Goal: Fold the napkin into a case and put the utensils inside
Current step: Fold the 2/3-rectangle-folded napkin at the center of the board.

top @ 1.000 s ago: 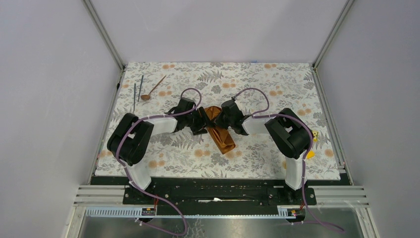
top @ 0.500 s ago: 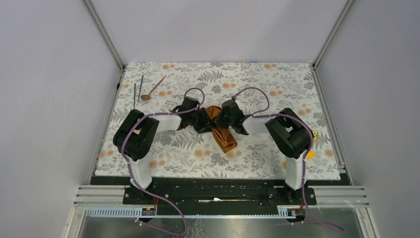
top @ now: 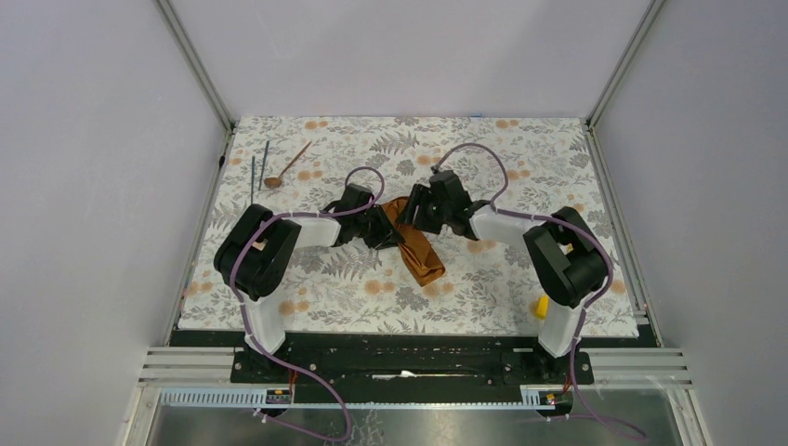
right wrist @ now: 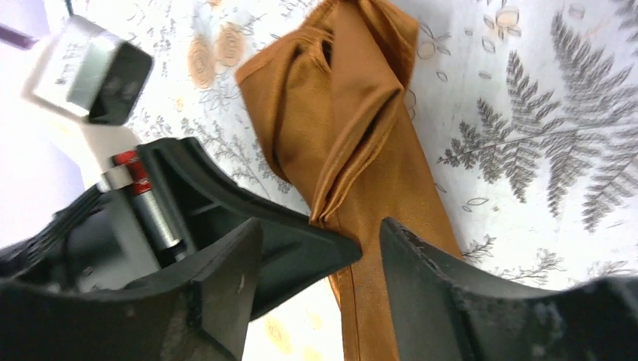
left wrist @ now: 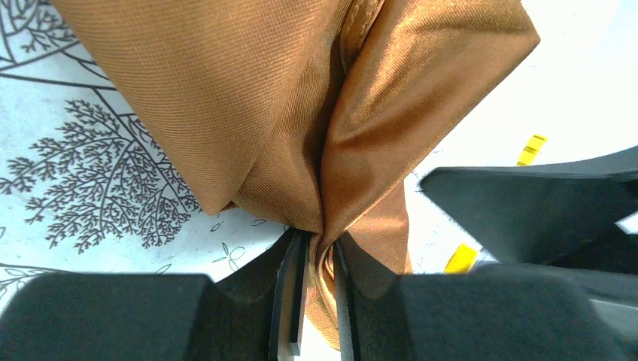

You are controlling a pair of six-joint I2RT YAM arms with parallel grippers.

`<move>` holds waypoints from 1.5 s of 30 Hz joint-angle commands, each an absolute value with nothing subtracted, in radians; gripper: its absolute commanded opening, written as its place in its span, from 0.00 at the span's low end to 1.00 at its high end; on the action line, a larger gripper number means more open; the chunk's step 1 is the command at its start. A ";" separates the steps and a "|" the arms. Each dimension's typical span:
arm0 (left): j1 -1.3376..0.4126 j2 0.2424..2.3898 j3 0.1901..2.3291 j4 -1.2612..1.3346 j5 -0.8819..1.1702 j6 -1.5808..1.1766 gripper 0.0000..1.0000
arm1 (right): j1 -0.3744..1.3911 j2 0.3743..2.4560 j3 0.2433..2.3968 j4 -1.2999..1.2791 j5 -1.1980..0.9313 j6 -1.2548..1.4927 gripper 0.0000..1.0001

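A: Step in hand?
B: Folding; no case formed yet. Left gripper is clenched on a pleat of the napkin, with the cloth fanning out ahead of it.
A: Right?
B: Right gripper is released and empty, straddling the strip. Both arms reach low, wrists converging. Next, likely: regrip, flatten. Utensils lie well to the far left of the left gripper.

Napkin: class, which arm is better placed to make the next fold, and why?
Probably left: the left gripper pinches a gathered fold of the napkin, while the right gripper stands open, holding nothing.
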State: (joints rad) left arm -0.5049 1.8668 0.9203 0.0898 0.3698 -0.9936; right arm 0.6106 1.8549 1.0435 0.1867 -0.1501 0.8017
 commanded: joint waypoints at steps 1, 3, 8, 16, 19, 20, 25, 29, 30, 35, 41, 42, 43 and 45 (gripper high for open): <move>-0.508 1.943 0.853 -0.083 0.203 -0.920 0.25 | 0.539 1.764 1.122 0.069 -0.266 0.617 0.71; -0.508 1.941 0.857 -0.089 0.203 -0.917 0.24 | 0.501 1.763 1.110 0.101 -0.318 0.608 0.82; -0.508 1.942 0.863 -0.093 0.209 -0.917 0.23 | 0.421 1.856 1.135 0.208 -0.494 0.624 0.90; -0.507 1.921 0.861 -0.105 0.203 -0.911 0.22 | 0.383 2.048 1.202 0.404 -0.705 0.680 0.83; -0.507 1.912 0.860 -0.107 0.202 -0.911 0.22 | 0.383 2.096 1.228 0.417 -0.714 0.678 0.78; -0.508 1.909 0.860 -0.107 0.201 -0.910 0.22 | 0.383 2.105 1.233 0.419 -0.715 0.673 0.75; -0.508 1.903 0.860 -0.112 0.196 -0.908 0.22 | 0.382 2.110 1.234 0.426 -0.705 0.655 0.64; -0.509 1.896 0.860 -0.113 0.193 -0.907 0.22 | 0.382 2.094 1.227 0.435 -0.702 0.650 0.50; -0.509 1.896 0.861 -0.113 0.192 -0.906 0.22 | 0.382 2.092 1.226 0.438 -0.697 0.648 0.47; -0.511 1.890 0.867 -0.121 0.183 -0.900 0.22 | 0.381 2.109 1.253 0.430 -0.702 0.645 0.27; -0.515 1.827 0.876 -0.142 0.176 -0.872 0.39 | 0.383 2.091 1.248 0.434 -0.701 0.660 0.00; -0.514 1.801 0.882 -0.152 0.180 -0.860 0.46 | 0.383 2.088 1.252 0.426 -0.701 0.663 0.00; -0.514 1.775 0.893 -0.169 0.186 -0.847 0.51 | 0.384 2.087 1.254 0.423 -0.700 0.666 0.00; -0.513 1.723 0.929 -0.221 0.197 -0.815 0.55 | 0.387 2.082 1.256 0.418 -0.690 0.673 0.00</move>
